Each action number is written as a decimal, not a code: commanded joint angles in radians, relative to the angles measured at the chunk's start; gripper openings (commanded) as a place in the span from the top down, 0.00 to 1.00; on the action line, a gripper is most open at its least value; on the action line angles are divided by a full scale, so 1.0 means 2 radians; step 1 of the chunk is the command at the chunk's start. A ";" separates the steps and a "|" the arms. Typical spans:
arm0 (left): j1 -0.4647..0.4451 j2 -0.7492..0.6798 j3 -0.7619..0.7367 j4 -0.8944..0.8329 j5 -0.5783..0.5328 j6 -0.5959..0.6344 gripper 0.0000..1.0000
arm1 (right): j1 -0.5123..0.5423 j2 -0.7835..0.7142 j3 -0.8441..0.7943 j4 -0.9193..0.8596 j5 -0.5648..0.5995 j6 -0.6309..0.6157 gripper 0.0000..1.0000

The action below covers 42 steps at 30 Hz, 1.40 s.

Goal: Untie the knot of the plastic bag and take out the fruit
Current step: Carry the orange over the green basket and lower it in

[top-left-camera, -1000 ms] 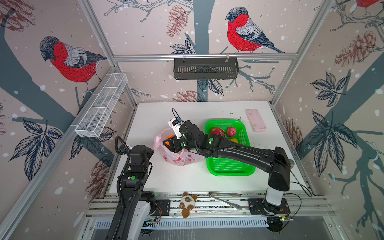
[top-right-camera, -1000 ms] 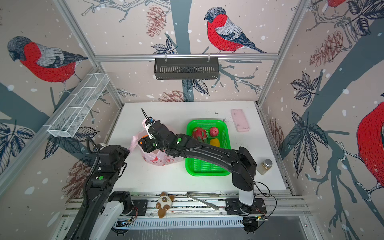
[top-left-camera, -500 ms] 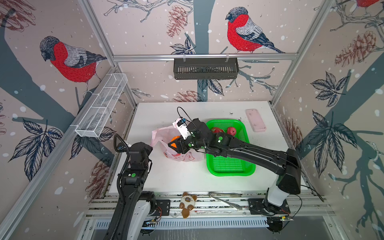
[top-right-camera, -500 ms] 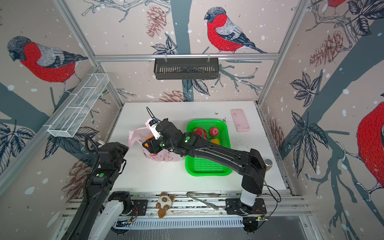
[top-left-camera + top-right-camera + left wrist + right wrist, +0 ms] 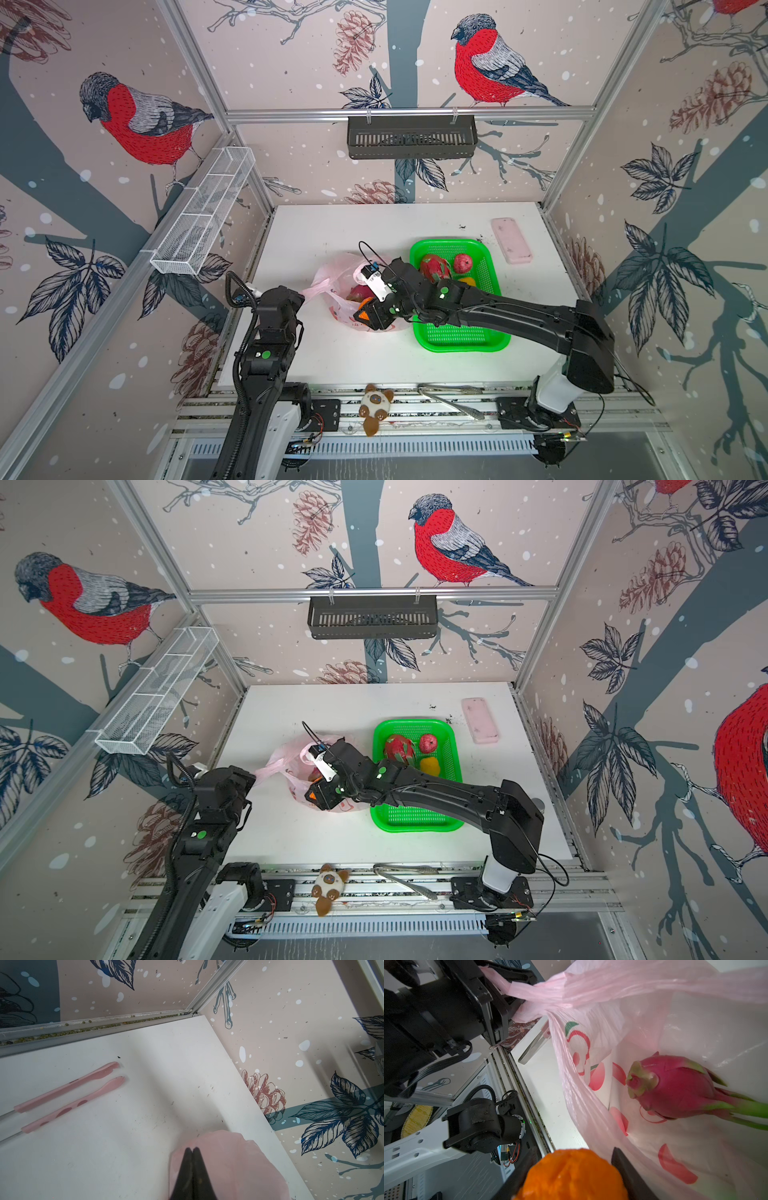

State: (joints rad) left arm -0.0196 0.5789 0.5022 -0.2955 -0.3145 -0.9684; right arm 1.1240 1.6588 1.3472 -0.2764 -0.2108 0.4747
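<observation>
Orange is the colour to watch: your right gripper (image 5: 573,1154) has its two fingers around the orange fruit (image 5: 571,1178), right at the open mouth of the plastic bag (image 5: 328,282). Your left gripper (image 5: 192,1149) is squeezed tight on a handle of the bag and pulls it out to the left side, so the mouth gapes wide. You can see no knot tied there. The green basket (image 5: 457,337) sits just beside the bag, to the right of your right gripper in both top views. So I think the next move is up and over to the right, and the right arm is the near one. One dragon fruit (image 5: 675,1088) lies on its side deeper in the bag. A second dragon fruit (image 5: 434,268), a red fruit (image 5: 462,262) and a yellow fruit (image 5: 467,281) sit in the basket.
</observation>
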 commanded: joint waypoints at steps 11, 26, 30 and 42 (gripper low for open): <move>0.001 0.012 -0.007 0.037 0.001 0.004 1.00 | 0.003 -0.097 -0.059 0.012 0.086 0.064 0.75; 0.001 0.017 -0.007 0.047 0.002 0.008 1.00 | -0.010 -0.148 -0.122 -0.041 0.142 0.130 0.76; 0.002 0.016 -0.004 0.046 0.003 0.011 1.00 | -0.022 -0.173 -0.137 -0.064 0.193 0.140 0.76; 0.002 0.010 0.000 0.046 0.012 0.033 1.00 | -0.100 -0.188 -0.194 -0.097 0.264 0.146 0.73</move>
State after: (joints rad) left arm -0.0162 0.6052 0.4946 -0.2459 -0.2874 -0.9184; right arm 0.9470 1.2739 0.9707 -0.4408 0.2695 0.7559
